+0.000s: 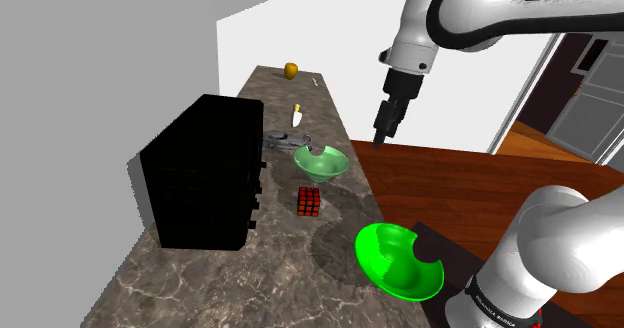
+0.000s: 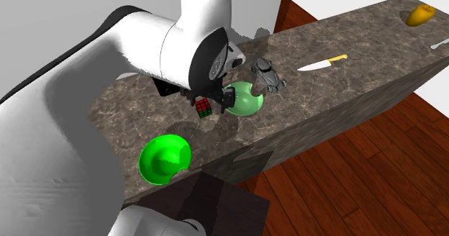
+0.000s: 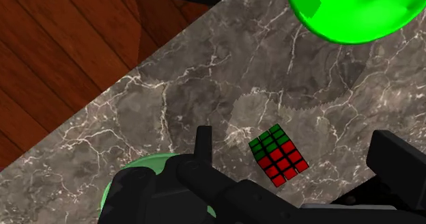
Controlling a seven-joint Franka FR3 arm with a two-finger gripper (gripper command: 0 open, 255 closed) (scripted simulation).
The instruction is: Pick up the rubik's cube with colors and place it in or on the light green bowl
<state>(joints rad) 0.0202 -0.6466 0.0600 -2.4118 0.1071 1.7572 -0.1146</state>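
**Step in hand: approach, before the grasp.** The arm [image 1: 470, 6] enters from the upper right of the shoulder view and hangs by the right edge of the marble counter [image 1: 200, 276]. The black box [image 1: 205, 176] stands at centre left of that view and is not involved.

Two bowls are present. The bright green bowl [image 1: 398, 261], at lower centre right, is not the target. The light green bowl [image 1: 320, 161], at frame centre, is the target.

The cube [image 1: 309, 202] lies on the counter just below the light green bowl in the shoulder view. It is close beside the bowl and does not touch it.

The gripper [image 1: 382, 134] hangs well above the counter. In the wrist view its fingers [image 3: 203, 144] stand wide apart with nothing in them, and the cube is seen between them, far below.

**Next move, as judged:** descend, keep the cube centred between the fingers, then close on two opposite faces. The light green bowl is near the descent path.

**Hidden or unclear:**
- In the second exterior view the arm covers most of the gripper.
- In the wrist view the gripper body covers part of the light green bowl, and the frame edge cuts off the bright green bowl.
- The knife [image 2: 321, 62] is legible. The grey object [image 2: 268, 75] and the yellow object [image 2: 420, 14] cannot be identified.
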